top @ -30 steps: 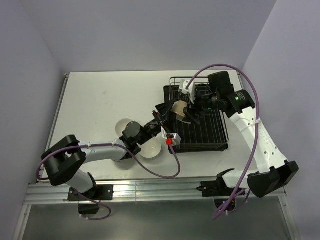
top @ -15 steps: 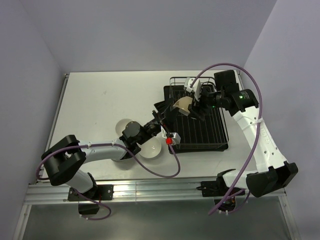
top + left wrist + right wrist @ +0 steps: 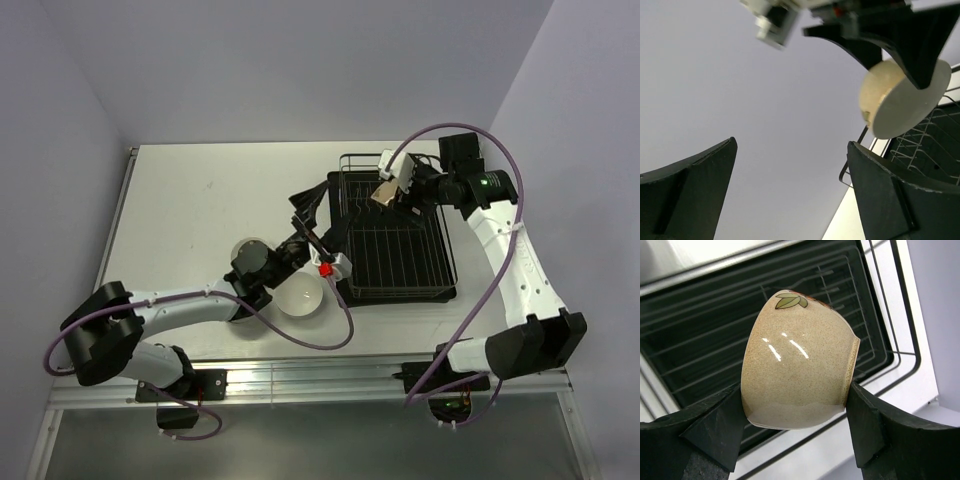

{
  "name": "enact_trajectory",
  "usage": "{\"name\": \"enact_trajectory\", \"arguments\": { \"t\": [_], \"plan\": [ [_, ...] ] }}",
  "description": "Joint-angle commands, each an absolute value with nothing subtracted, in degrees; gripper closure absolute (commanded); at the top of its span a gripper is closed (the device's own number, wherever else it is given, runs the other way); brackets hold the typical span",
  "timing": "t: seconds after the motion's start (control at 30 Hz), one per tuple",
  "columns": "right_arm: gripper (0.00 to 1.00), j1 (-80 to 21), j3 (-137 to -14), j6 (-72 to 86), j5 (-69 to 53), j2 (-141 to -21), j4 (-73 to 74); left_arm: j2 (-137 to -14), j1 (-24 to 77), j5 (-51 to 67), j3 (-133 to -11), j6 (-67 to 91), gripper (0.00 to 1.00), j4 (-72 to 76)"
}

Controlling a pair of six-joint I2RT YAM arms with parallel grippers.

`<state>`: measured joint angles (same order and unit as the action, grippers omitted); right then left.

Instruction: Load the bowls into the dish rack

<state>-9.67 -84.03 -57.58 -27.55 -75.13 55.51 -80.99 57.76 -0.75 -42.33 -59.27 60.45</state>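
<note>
A tan bowl with a leaf print lies on its side between the two black fingers of my right gripper, which is shut on it. It hangs above the back part of the dark wire dish rack, where the bowl and right gripper show from above. My left gripper stands open and empty by the rack's left edge. In the left wrist view its jaws are spread wide around, with the tan bowl up ahead. A white bowl sits on the table.
Another bowl lies on the table, partly hidden by the left arm. The rack's tray fills the table's right side, close to the right wall. A purple cable loops along the left arm.
The left gripper opened, let go of the tan bowl and drew back to the left. The right gripper carried the bowl toward the rack's back.
</note>
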Motion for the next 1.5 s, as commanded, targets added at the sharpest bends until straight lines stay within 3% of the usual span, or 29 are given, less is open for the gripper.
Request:
{"name": "enact_trajectory", "arguments": {
  "t": [0.0,0.43,0.63,0.93,1.47],
  "plan": [
    [1.0,-8.26,-87.89,-62.05,-25.58,-76.46,49.04,-76.82,57.66,-4.3,-42.1,-54.24,0.01,57.32],
    [1.0,-7.21,-90.88,-73.11,-20.83,-82.52,43.51,-71.81,54.76,-18.36,-51.93,-28.76,0.0,35.1],
    [1.0,-7.12,-93.07,-76.37,-18.37,-86.39,41.31,-70.67,50.1,-19.51,-56.77,-16.02,0.01,24.27],
    [1.0,-6.77,-96.94,-78.31,-16.26,-93.33,39.29,-68.21,46.32,-19.51,-57.66,-9.59,0.0,16.27],
    [1.0,-5.54,-93.52,-83.67,-13.18,-98.7,33.67,-68.11,45.26,-18.28,-58.45,-8.44,0.01,13.54]
  ]
}}
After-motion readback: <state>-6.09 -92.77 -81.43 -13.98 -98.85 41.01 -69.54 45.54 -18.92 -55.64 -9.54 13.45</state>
